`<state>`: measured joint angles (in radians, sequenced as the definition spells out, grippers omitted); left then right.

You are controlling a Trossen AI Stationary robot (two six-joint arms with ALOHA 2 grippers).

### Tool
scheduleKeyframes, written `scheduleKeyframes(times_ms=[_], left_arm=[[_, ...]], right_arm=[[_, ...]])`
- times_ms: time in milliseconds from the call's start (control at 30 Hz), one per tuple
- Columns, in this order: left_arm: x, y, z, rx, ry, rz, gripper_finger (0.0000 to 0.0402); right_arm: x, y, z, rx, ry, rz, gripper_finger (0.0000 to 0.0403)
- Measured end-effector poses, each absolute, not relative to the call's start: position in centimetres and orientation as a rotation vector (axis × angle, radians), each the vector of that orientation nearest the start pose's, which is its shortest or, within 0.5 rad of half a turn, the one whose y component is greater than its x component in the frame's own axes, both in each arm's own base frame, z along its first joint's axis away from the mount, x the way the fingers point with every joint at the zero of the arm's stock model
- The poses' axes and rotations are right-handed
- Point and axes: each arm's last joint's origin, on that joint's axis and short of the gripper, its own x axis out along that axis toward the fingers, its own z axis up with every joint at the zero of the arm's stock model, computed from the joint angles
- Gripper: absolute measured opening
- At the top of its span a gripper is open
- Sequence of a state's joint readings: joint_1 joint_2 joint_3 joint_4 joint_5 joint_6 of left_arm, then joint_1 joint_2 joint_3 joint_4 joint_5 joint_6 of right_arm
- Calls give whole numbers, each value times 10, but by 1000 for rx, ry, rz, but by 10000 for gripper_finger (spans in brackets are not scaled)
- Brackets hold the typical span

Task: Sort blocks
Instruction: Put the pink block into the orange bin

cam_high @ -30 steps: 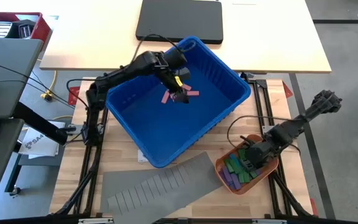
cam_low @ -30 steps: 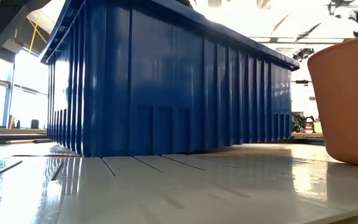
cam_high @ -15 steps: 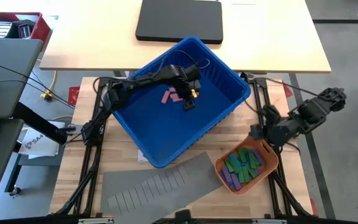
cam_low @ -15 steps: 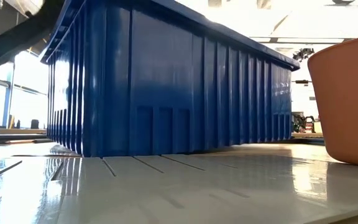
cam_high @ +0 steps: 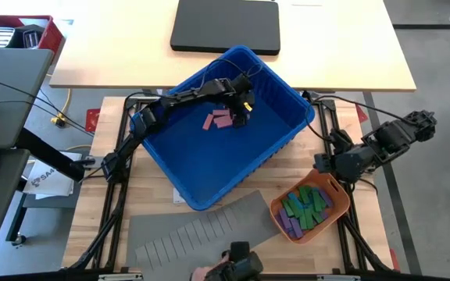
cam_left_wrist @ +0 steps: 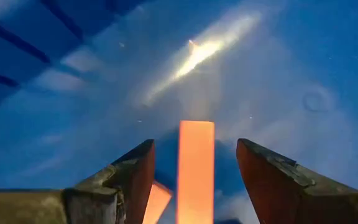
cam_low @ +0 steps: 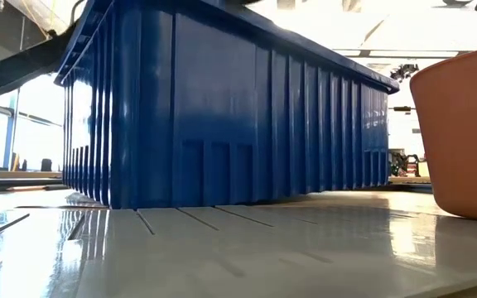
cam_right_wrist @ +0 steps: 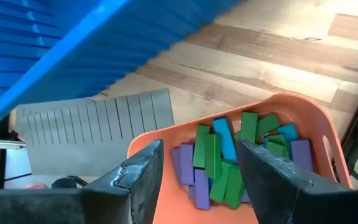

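Note:
Inside the blue bin [cam_high: 209, 168], a few pink blocks [cam_high: 219, 119] lie flat on its floor. My left gripper [cam_high: 239, 117] is down among them, open. In the left wrist view one pink block [cam_left_wrist: 196, 174] lies lengthwise between its fingers [cam_left_wrist: 135, 168], with a gap on each side. Another pink block [cam_left_wrist: 156, 202] shows beside the left finger. My right gripper [cam_high: 324, 165] hangs open and empty above the orange-red tray [cam_high: 342, 204]. That tray holds several green, blue and purple blocks [cam_right_wrist: 219, 162].
The grey slotted divider sheet [cam_high: 201, 230] lies at the near edge, between bin and tray. A black flat case [cam_high: 225, 25] lies on the far table. A hand with a dark object [cam_high: 229, 272] shows at the near edge. The low view shows the bin wall [cam_low: 222, 116], tray and divider sheet.
My left gripper has gone down into the bin and toward its far right, rolling as it went, and now straddles a pink block. My right gripper has risen out of the orange-red tray toward the table's far right, then held still.

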<state>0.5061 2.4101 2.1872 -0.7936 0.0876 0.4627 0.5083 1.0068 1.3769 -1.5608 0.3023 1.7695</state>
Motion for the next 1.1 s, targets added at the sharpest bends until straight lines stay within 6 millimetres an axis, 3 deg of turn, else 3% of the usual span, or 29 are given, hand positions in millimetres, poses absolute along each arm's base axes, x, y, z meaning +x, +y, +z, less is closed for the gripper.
scheduleKeyframes(times_ms=[267,600,767,967,1100], left_arm=[[457,255,177,46,1047,84,217],[468,245,158,76,1090,94,193],[468,239,156,44,1110,89,159],[472,231,156,10,1132,158,92],[471,230,165,-1,1128,153,91]], right_arm=[[109,51,382,1058,897,-753,200],[109,51,382,1061,894,-750,200],[111,52,383,1073,885,-738,200],[112,52,383,1092,864,-743,200],[114,52,390,1098,798,-717,200]])
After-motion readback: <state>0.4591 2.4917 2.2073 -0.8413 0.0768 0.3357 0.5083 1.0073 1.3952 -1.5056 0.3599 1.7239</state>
